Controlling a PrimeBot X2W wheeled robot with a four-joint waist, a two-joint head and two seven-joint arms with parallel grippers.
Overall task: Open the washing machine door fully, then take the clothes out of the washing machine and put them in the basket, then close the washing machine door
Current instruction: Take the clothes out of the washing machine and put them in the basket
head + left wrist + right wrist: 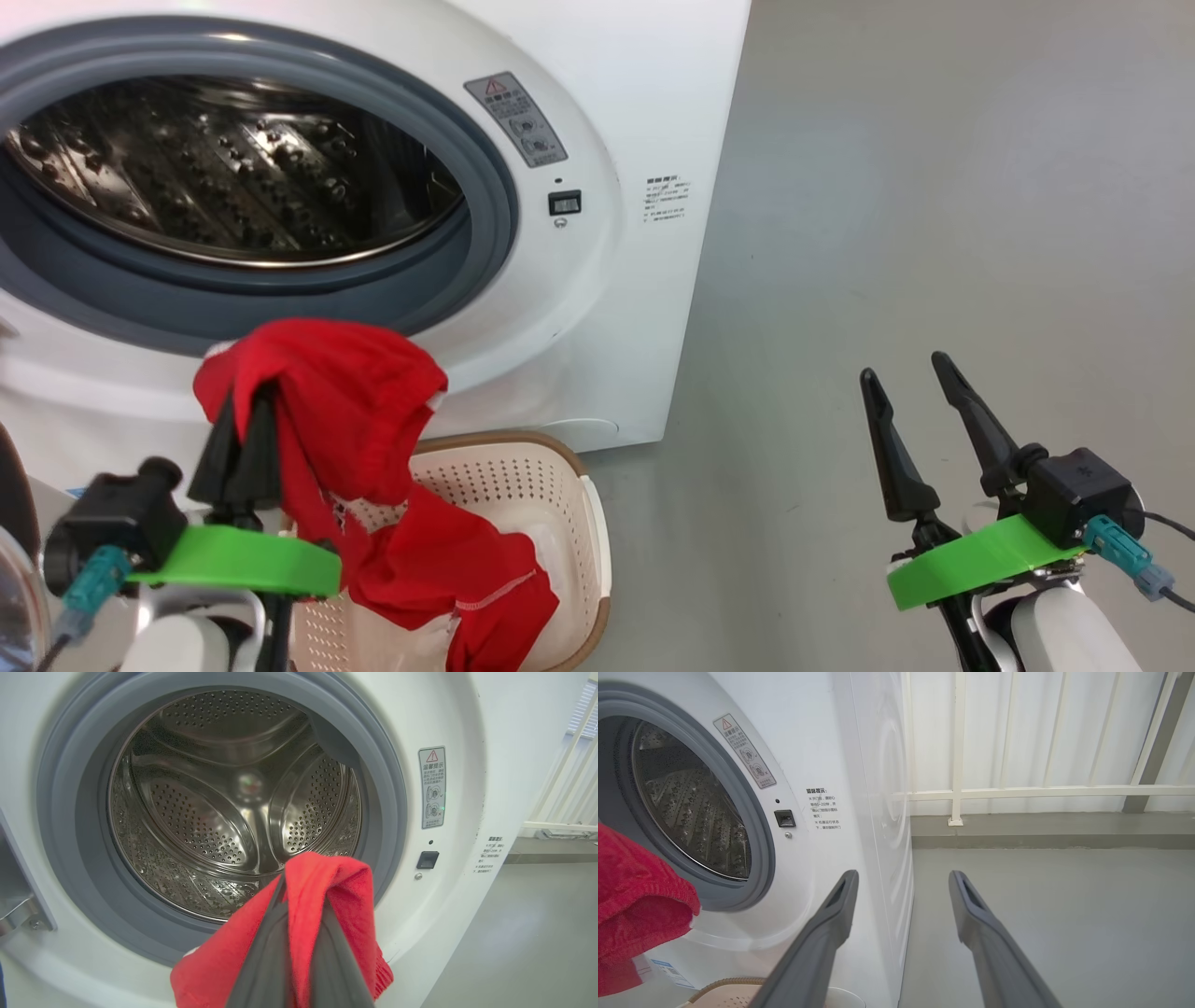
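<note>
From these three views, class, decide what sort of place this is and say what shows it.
Probably a laundry or utility area: a white front-loading washing machine stands on a grey floor, a perforated basket sits before it, and a pale railing runs nearby.

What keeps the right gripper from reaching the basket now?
Probably nothing, so yes. The right gripper is open and empty, with bare floor between it and the basket. The red cloth in the left gripper hangs over its other side.

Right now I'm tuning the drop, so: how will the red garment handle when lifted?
Probably floppy: the red garment drapes over the left claw and sags over the basket. Likely light: one shut pinch carries it. It may snag: folds wrap the claw.
</note>
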